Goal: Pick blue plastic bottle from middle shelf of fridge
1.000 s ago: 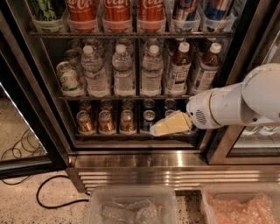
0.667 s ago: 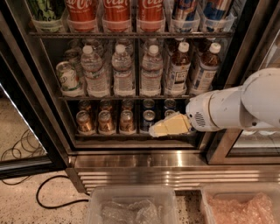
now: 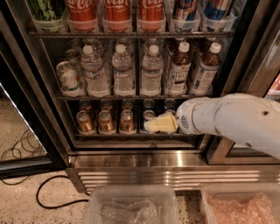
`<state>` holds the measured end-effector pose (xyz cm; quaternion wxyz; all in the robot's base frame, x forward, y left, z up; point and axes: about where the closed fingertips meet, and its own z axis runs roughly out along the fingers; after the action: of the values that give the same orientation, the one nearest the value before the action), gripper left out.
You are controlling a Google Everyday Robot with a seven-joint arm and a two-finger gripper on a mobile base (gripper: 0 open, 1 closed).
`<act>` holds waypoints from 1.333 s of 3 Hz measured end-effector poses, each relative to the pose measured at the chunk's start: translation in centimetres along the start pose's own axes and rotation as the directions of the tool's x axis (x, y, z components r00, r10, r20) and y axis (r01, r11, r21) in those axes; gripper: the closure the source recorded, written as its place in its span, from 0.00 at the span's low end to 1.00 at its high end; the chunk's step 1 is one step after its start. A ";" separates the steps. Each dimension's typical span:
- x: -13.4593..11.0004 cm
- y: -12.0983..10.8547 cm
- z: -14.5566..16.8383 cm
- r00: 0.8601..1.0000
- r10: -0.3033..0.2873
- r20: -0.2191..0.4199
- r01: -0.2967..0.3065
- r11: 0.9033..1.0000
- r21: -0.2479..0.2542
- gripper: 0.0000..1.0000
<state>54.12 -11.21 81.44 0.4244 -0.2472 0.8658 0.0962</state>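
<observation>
Gripper point(image 3: 153, 125) stands at 7 o'clock of the bottle point(image 3: 179, 70) and masks the lower cans point(image 3: 148, 114) behind it. Arm point(image 3: 236, 120) runs off the 3 o'clock edge. Top cans point(image 3: 116, 11) are cropped at 12 o'clock, and bins point(image 3: 131, 189) at 6 o'clock. The bottle's label print is too small to read.

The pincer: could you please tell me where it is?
Camera view, right of centre: the pincer hangs before the bottom-shelf cans, below the blue plastic bottle.
</observation>
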 end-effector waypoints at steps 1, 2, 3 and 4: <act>-0.7 -3.4 1.4 0.997 0.020 0.075 -0.028 0.994 0.101 0.00; -1.0 -7.9 1.6 0.984 0.096 0.151 -0.122 0.977 0.173 0.00; -1.3 -12.6 0.9 0.953 0.185 0.241 -0.240 0.944 0.227 0.00; -1.3 -12.5 0.9 0.953 0.185 0.241 -0.240 0.944 0.227 0.00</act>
<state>61.83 -21.18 82.46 0.5313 -0.0836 0.8412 0.0566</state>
